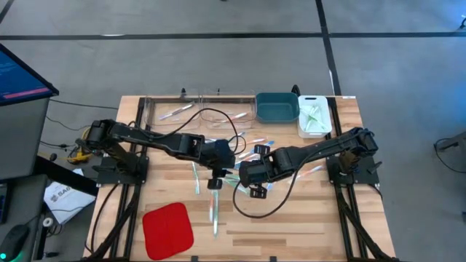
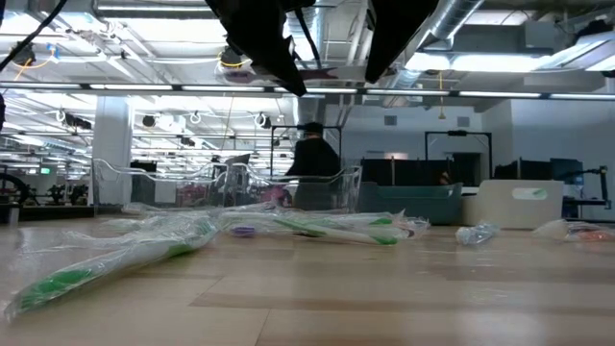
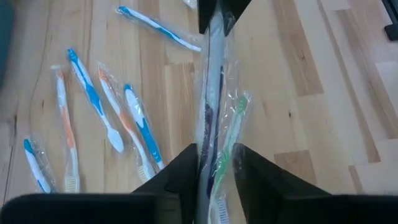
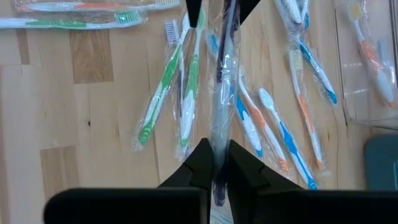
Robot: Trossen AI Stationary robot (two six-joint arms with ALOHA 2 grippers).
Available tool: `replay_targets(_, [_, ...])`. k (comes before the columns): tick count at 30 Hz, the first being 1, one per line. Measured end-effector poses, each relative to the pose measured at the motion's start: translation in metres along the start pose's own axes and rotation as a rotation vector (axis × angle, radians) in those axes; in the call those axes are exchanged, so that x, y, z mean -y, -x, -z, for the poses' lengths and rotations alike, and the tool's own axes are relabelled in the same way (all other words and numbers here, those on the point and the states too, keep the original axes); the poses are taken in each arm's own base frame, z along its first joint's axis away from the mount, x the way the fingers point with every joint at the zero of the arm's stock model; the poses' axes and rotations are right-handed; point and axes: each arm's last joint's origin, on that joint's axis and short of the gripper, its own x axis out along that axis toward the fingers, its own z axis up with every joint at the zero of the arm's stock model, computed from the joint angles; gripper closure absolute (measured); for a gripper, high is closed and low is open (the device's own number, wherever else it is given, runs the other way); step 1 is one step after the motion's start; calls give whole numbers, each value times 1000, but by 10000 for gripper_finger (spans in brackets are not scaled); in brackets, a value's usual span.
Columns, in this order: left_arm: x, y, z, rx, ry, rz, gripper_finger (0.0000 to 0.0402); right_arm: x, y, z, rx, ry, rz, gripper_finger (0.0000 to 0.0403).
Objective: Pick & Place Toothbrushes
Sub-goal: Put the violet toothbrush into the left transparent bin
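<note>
Above the middle of the light wooden slatted table, a single clear-wrapped toothbrush with a dark purple handle is held lengthwise between both arms, apparently so that it can be passed from one gripper to the other. It is clenched at one end by the right gripper, whose fingers are pressed tight on the wrapper. The other end is straddled by the left gripper, but whether that grip is complete cannot be told. Beneath the held piece, many other wrapped toothbrushes with green, orange and blue accents are scattered on the wood, some overlapping, so the crinkled wrappers could be snagged when the next one is picked. Along the far edge are ranged clear plastic bins, a teal bin and a white bin already holding green brushes. A flat red square pad lies near the front, well apart
</note>
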Motion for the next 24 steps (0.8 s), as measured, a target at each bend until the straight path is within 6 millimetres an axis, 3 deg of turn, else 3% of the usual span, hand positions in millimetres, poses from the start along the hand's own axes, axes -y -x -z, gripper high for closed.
replay_targets(6, [0,0,0,-3,6,15,383,1,0,0,-2,0,-11,382])
replay_targets(9, [0,0,0,-4,32,21,383,1,0,-1,1,7,-6,366])
replay_targets(24, [-2,1,10,-97,132,-16,387,4,23,-16,122,17,73,166])
